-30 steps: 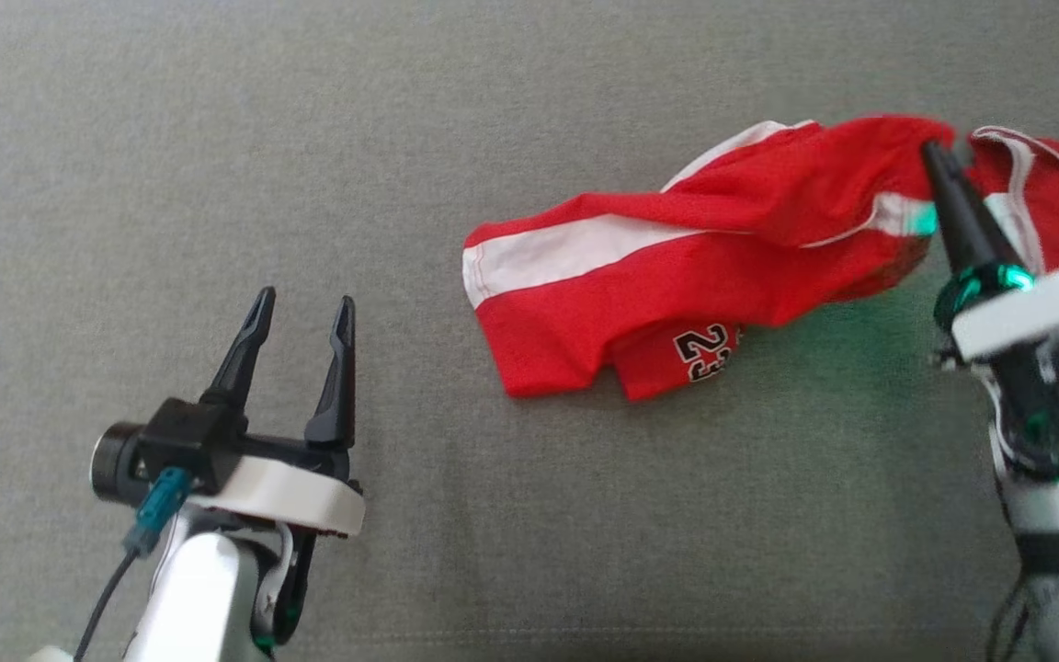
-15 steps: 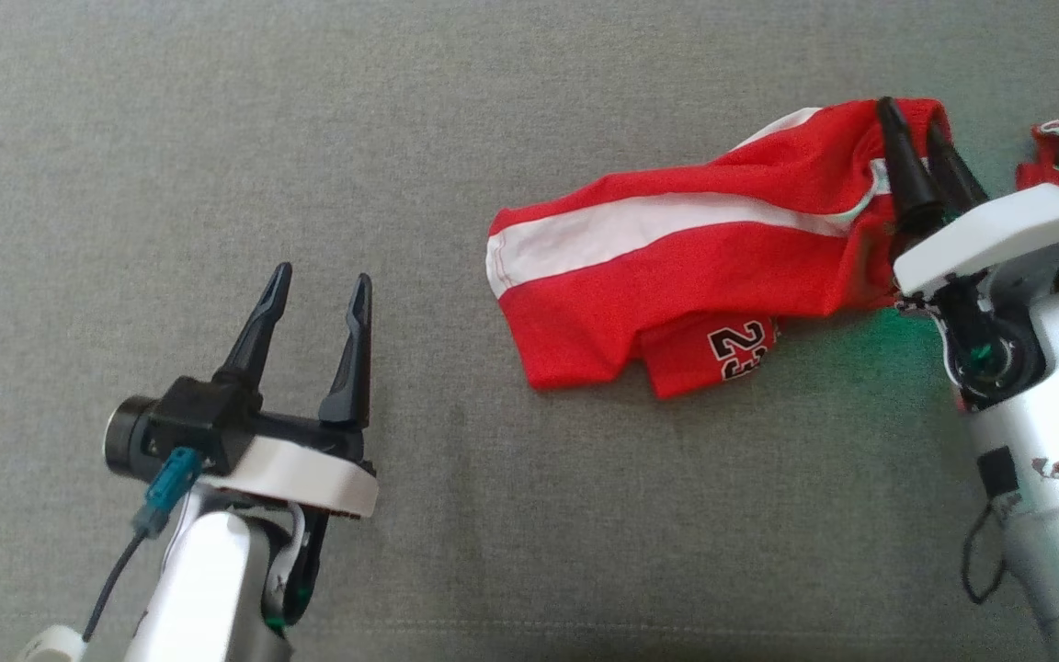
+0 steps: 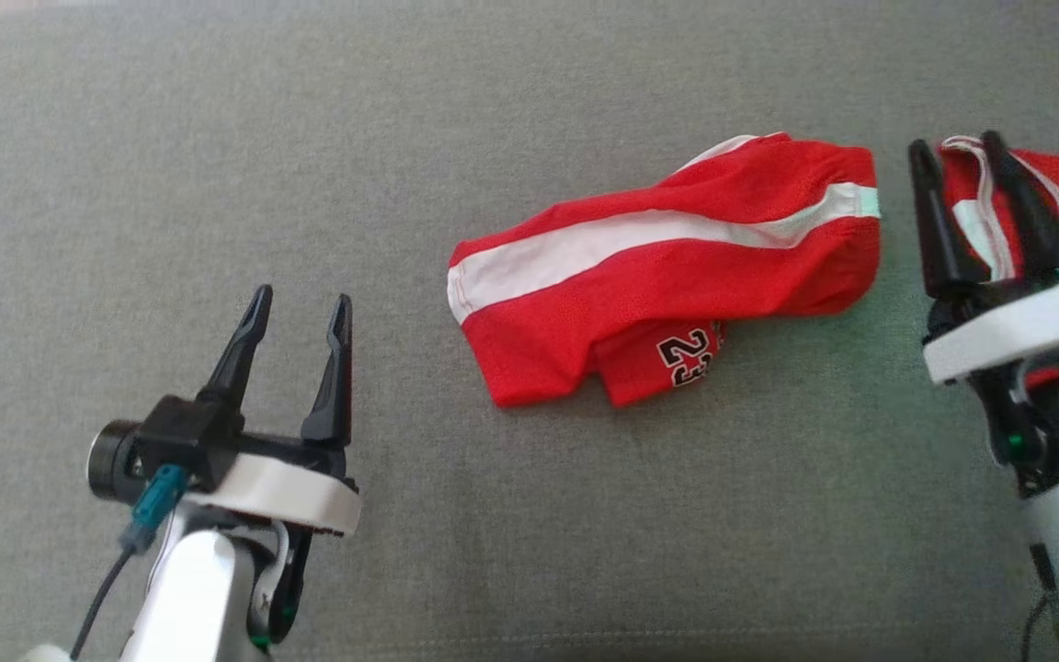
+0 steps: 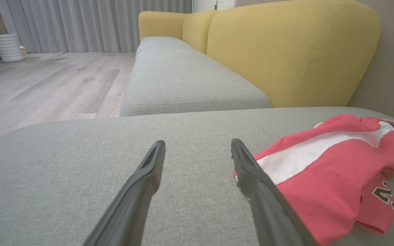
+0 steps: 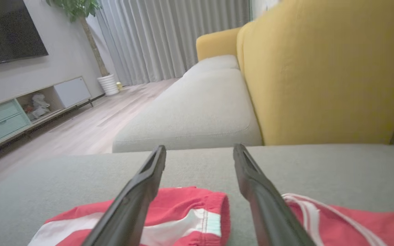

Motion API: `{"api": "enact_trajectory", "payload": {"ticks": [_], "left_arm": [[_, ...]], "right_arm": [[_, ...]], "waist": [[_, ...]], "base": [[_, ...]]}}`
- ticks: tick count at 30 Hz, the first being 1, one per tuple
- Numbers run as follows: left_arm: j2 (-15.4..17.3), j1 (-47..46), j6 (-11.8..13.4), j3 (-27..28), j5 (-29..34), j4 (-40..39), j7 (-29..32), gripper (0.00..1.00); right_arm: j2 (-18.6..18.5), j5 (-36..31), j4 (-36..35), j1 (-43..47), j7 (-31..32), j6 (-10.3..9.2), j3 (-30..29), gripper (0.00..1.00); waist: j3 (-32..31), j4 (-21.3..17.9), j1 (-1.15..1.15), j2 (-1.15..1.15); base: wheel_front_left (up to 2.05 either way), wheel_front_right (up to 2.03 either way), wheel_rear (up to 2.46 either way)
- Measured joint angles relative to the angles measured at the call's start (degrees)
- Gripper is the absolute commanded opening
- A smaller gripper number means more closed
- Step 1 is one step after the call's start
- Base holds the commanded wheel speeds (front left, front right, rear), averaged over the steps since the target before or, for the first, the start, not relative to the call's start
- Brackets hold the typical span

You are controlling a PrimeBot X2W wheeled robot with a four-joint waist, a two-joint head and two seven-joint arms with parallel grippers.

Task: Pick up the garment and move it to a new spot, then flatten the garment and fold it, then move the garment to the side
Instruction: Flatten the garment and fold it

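The garment is red with a white stripe and a black "23". It lies crumpled on the grey cushion, right of centre in the head view. My right gripper is open beside the garment's right end, over the gap between it and a second red cloth with white trim. In the right wrist view the gripper holds nothing, with the garment below its left finger. My left gripper is open at the lower left, well clear. In the left wrist view the garment lies to the right of the gripper.
The red trimmed cloth lies at the cushion's right edge; I cannot tell whether it joins the garment. A yellow sofa back rises behind the cushion. A wooden floor and a TV cabinet lie beyond. The garment lies between the grippers.
My right gripper has opened and let go of the garment, then drawn back to the right. The garment has settled flat on the cushion. The left gripper has stayed open.
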Motion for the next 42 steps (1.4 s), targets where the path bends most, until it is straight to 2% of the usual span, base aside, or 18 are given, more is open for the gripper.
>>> {"api": "enact_trajectory", "payload": {"ticks": [1, 5, 8, 12, 16, 22, 36, 39, 40, 42], "left_arm": [[0.00, 0.00, 0.00, 0.00, 0.00, 0.00, 0.00, 1.00], [0.36, 1.10, 0.02, 0.02, 0.16, -0.05, 0.00, 1.00], [0.58, 2.11, 0.52, 0.09, 0.16, -0.21, 0.00, 1.00], [1.10, 3.31, 0.64, 0.14, 0.14, -0.24, 0.01, 1.00], [1.30, 3.42, 0.97, 0.11, 0.13, -0.32, 0.13, 1.00], [1.51, 3.42, 1.07, -0.04, 0.12, -0.51, 0.43, 1.00], [1.71, 2.93, 1.37, -0.63, -0.96, -0.47, 2.18, 1.00], [1.23, -0.07, 0.32, -2.02, -1.91, 1.27, 4.55, 1.00], [0.18, -3.74, -1.02, -2.61, -3.75, 3.92, 7.03, 1.00], [-0.55, -7.09, -1.99, -3.28, -5.37, 7.13, 8.78, 1.00]], "right_arm": [[0.00, 0.00, 0.00, 0.00, 0.00, 0.00, 0.00, 1.00], [1.37, -7.51, -7.21, 4.63, 0.47, 0.00, -4.15, 1.00], [3.89, -11.61, -12.44, 10.14, 2.27, 0.00, -6.03, 1.00], [6.83, -13.50, -16.96, 17.40, 4.64, 0.00, -6.71, 1.00], [8.33, -14.24, -19.64, 20.24, 6.05, 0.00, -7.79, 1.00], [9.77, -14.59, -21.27, 20.84, 6.76, 0.00, -8.48, 1.00], [10.38, -14.19, -21.51, 20.80, 7.23, 0.00, -8.44, 1.00], [10.61, -14.19, -21.56, 20.74, 7.54, 0.00, -8.25, 1.00], [10.77, -14.19, -21.51, 20.58, 7.55, 0.00, -8.04, 1.00], [11.11, -14.11, -21.41, 20.37, 7.55, 0.00, -7.64, 1.00]], "waist": [[0.00, 0.00, 0.00, 0.00], [-1.49, -0.61, 0.00, 0.00], [-2.40, -0.95, 0.00, 0.00], [-2.85, -1.34, 0.00, 0.00], [-3.00, -1.46, 0.00, 0.00], [-3.07, -1.38, 0.00, 0.00], [-2.25, -1.34, 0.00, 0.00], [-1.51, -1.78, 0.00, 0.00], [-1.00, -2.28, 0.00, 0.00], [-0.63, -2.99, 0.00, 0.00]], "base": [[0.00, 0.00, 0.00], [0.00, 0.00, 0.00], [0.00, 0.00, 0.00], [0.00, 0.00, 0.00], [0.00, 0.00, 0.00], [0.00, 0.00, 0.00], [0.00, 0.00, 0.00], [0.00, 0.00, 0.00], [0.00, 0.00, 0.00], [0.00, 0.00, 0.00]]}}
